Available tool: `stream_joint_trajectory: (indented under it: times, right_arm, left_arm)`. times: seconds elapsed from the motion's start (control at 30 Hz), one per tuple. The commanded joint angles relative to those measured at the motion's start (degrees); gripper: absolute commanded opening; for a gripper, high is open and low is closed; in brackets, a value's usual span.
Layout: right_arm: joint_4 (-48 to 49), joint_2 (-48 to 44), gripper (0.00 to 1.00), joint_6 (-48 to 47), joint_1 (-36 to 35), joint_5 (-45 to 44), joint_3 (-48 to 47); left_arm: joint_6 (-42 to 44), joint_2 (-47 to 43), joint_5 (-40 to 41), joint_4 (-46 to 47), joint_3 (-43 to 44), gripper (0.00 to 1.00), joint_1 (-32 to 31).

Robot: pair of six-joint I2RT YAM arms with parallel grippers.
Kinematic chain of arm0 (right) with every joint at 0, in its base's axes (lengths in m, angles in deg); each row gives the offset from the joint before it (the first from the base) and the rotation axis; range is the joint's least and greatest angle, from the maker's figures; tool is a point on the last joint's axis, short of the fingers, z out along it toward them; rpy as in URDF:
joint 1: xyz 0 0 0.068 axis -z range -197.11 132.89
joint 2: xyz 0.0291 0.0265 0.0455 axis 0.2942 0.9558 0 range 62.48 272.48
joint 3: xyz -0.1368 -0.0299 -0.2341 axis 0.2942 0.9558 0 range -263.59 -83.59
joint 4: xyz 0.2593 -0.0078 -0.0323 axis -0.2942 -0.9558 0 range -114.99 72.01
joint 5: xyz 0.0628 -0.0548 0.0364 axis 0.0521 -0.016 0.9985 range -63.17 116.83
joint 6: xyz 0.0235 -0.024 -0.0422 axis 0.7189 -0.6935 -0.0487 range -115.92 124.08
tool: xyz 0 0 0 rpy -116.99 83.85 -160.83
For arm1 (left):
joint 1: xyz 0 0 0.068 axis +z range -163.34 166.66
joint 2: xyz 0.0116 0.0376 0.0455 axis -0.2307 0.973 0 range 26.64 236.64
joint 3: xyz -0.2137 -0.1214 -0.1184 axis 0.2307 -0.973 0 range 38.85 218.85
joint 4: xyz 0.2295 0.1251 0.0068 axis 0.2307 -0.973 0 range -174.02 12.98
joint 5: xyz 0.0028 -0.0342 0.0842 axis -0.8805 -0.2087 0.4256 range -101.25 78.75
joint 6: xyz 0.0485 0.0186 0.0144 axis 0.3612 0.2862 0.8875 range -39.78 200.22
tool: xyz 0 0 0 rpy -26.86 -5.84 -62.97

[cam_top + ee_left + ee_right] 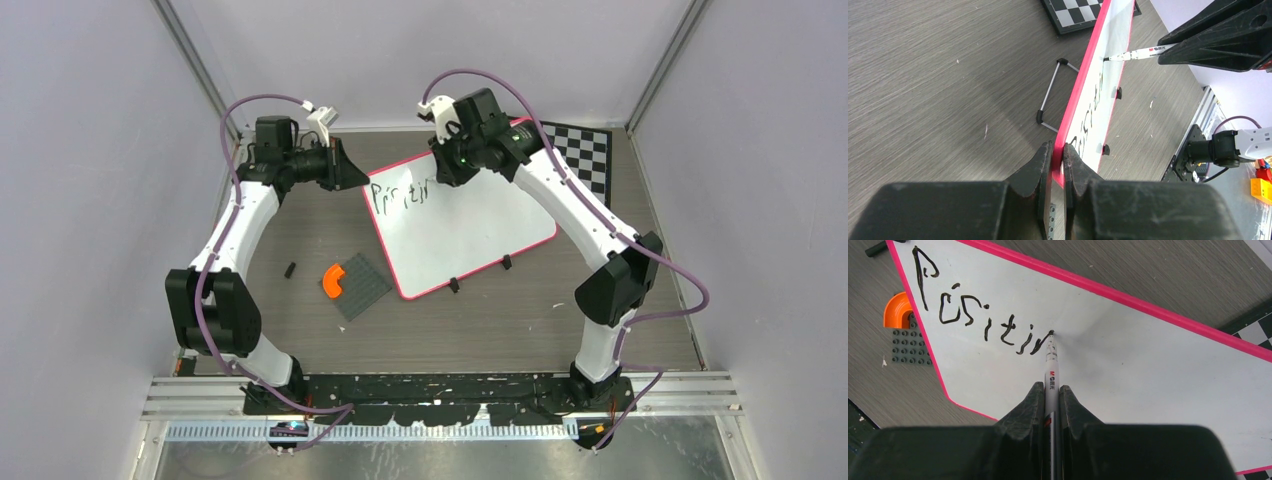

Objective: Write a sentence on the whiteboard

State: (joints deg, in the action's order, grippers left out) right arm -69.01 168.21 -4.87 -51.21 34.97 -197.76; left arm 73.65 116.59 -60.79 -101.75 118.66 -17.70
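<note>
Pinching the whiteboard (470, 225) by its pink edge, the left fingers (1049, 153) sit upper left in the top view; the right fingers (1039, 394) squeeze a pen (1052, 374) touching the black writing (973, 315).

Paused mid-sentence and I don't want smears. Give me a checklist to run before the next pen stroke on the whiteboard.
1. left gripper shut on the whiteboard's pink rim: ok.
2. right gripper shut on the marker: ok.
3. Marker tip touching the board at the end of the writing: ok.
4. Bare board ahead of the tip for more letters: ok.
5. wire stand behind the board seated firmly: cannot tell.
</note>
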Motion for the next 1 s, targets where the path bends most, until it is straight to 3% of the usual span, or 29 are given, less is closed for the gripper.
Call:
stream_joint_trajectory:
  times: [0.0,0.2,0.63,0.97]
  right_arm:
    - [0.96,-4.63,0.0,-0.2,0.14,0.32,1.68]
    - [2.5,-5.48,0.0,0.2,0.11,-0.32,5.42]
    - [3.29,-1.47,0.0,0.16,0.19,-1.78,1.33]
    - [3.34,-3.55,0.0,0.75,0.21,-1.22,6.26]
  left_arm:
    - [0.5,-0.43,-0.9,-0.85,0.36,0.0,-1.53]
    - [0.33,-0.66,-0.82,-0.68,0.13,0.0,-1.61]
    - [0.42,-0.83,-0.47,-0.67,0.09,0.0,-1.62]
    - [0.5,-0.69,-0.47,-0.65,0.14,0.0,-1.62]
